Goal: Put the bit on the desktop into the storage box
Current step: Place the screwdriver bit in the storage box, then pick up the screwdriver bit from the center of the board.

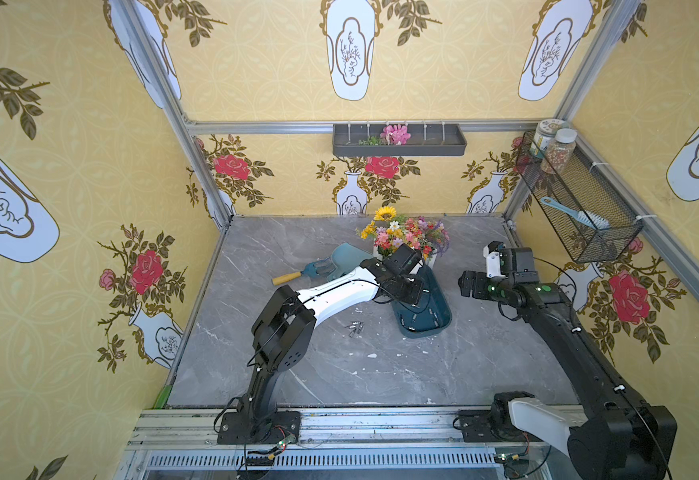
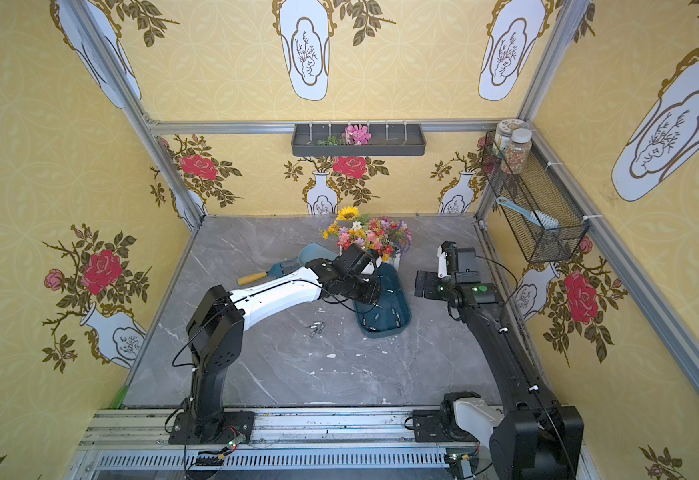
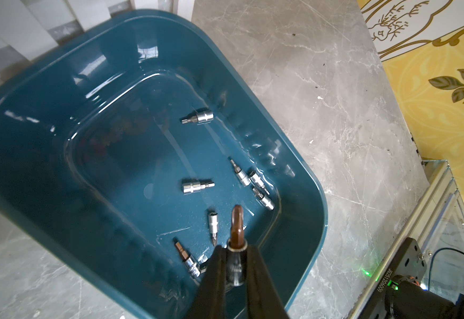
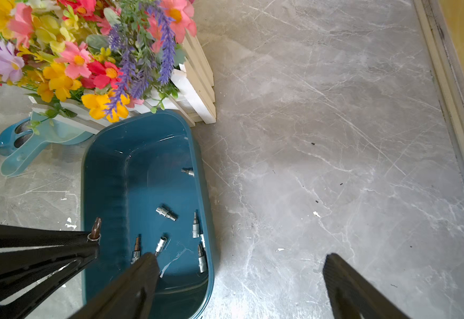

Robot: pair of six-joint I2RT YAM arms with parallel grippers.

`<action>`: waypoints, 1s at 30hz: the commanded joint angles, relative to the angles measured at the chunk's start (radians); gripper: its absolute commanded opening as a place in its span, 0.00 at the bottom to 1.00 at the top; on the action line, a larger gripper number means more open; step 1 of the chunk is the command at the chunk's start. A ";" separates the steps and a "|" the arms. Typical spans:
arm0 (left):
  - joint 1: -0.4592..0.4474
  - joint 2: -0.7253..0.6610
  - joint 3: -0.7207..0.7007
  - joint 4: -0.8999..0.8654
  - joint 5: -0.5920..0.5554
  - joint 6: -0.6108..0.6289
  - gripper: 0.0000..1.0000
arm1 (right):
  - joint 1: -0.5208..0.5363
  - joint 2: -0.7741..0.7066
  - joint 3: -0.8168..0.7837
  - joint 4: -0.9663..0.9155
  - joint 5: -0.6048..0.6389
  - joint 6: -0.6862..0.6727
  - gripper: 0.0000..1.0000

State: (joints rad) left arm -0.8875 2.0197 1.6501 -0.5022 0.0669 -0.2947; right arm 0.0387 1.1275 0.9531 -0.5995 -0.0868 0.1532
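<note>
Crowding storage box, flower crate, dustpan, loose bits on desktop

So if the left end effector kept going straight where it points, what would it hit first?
Probably the floor of the storage box: the left end effector aims its held bit down among loose bits there; depth is unclear.

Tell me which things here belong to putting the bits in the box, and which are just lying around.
Job: left gripper, shut on a bit; storage box; loose bits on the desktop.
Lying about: flower crate, dustpan, wooden-handled tool, wall trough, mesh basket.
</note>
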 commanded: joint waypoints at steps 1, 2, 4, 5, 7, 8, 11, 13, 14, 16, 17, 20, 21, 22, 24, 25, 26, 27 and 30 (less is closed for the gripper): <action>-0.001 0.008 0.003 0.006 0.005 0.011 0.10 | 0.000 0.002 0.001 0.033 -0.004 -0.006 0.97; -0.001 0.007 0.004 0.006 0.005 0.009 0.11 | 0.001 0.002 -0.001 0.033 -0.004 -0.005 0.97; -0.001 0.006 0.002 0.004 0.005 0.008 0.11 | 0.000 0.001 -0.001 0.033 -0.004 -0.005 0.97; -0.001 0.005 0.002 0.005 0.005 0.008 0.11 | 0.001 0.002 -0.002 0.032 -0.004 -0.005 0.97; -0.002 0.002 0.001 0.005 0.004 0.008 0.12 | 0.000 0.002 -0.001 0.033 -0.004 -0.005 0.97; -0.001 0.001 0.000 0.005 0.005 0.008 0.12 | 0.000 0.002 -0.001 0.033 -0.004 -0.004 0.97; -0.002 0.000 -0.001 0.005 -0.002 0.007 0.12 | 0.001 0.002 -0.001 0.033 -0.004 -0.006 0.97; -0.001 0.001 -0.003 0.004 -0.012 0.007 0.13 | 0.001 0.002 -0.001 0.032 -0.004 -0.005 0.97; -0.001 0.002 -0.003 0.004 -0.014 0.007 0.13 | 0.000 0.002 -0.002 0.033 -0.004 -0.005 0.97; -0.002 0.002 -0.003 0.005 -0.018 0.007 0.16 | 0.000 0.000 -0.001 0.033 -0.004 -0.006 0.97; -0.002 0.001 -0.001 0.006 -0.021 0.006 0.18 | 0.000 0.000 -0.002 0.033 -0.002 -0.005 0.97; -0.001 -0.006 -0.008 0.006 -0.038 0.006 0.29 | 0.000 0.000 -0.002 0.033 -0.003 -0.005 0.97; -0.001 -0.009 -0.012 0.007 -0.044 0.006 0.31 | 0.000 -0.001 -0.002 0.033 -0.004 -0.005 0.97; -0.001 -0.014 -0.018 0.009 -0.050 0.006 0.34 | 0.001 -0.002 -0.002 0.033 -0.004 -0.005 0.97; -0.002 -0.023 -0.029 0.014 -0.058 0.007 0.37 | 0.000 -0.002 -0.001 0.033 -0.004 -0.006 0.97; -0.001 -0.029 -0.034 0.016 -0.062 0.007 0.39 | 0.000 -0.001 -0.002 0.033 -0.004 -0.005 0.97; -0.001 -0.035 -0.040 0.019 -0.065 0.007 0.40 | 0.001 0.000 -0.001 0.033 -0.004 -0.006 0.97; -0.001 -0.041 -0.044 0.021 -0.067 0.008 0.41 | 0.001 0.000 -0.001 0.033 -0.004 -0.004 0.97; -0.001 -0.066 -0.064 0.025 -0.087 0.018 0.46 | 0.000 -0.001 0.000 0.033 -0.004 -0.005 0.97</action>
State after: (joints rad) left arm -0.8875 1.9697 1.6032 -0.4973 0.0090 -0.2947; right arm 0.0387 1.1275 0.9531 -0.5995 -0.0872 0.1532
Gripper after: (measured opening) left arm 0.446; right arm 0.972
